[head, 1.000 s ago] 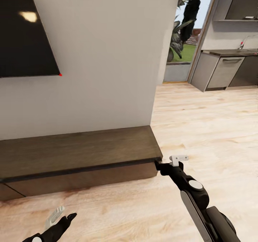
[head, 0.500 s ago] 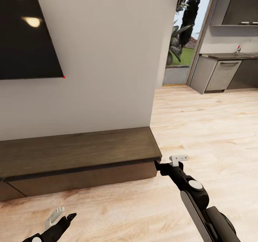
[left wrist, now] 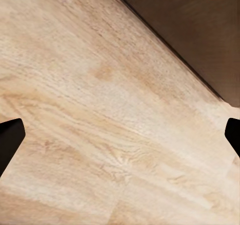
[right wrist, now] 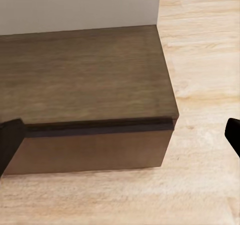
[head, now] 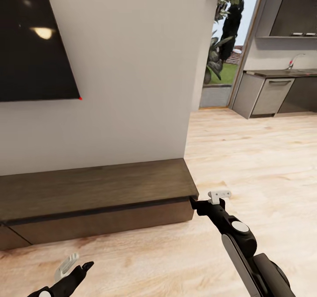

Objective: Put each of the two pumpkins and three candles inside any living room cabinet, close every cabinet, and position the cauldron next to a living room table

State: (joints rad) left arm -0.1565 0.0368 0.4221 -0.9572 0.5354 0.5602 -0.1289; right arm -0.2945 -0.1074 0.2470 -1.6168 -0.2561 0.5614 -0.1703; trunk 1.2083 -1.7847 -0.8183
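The cabinet (head: 97,196) sits at twelve o'clock; its stiff, handleless front probably needs gripping at the edge. Right gripper (head: 200,205) and left gripper (head: 75,266) both spread wide, empty.

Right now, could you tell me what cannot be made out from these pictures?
- Cabinet: its left end is cut off by the head view's edge, and the closed fronts hide what is inside.
- Left end effector: the head view's bottom edge cuts off its arm.
- Kitchen counter: items on it are too small to identify.
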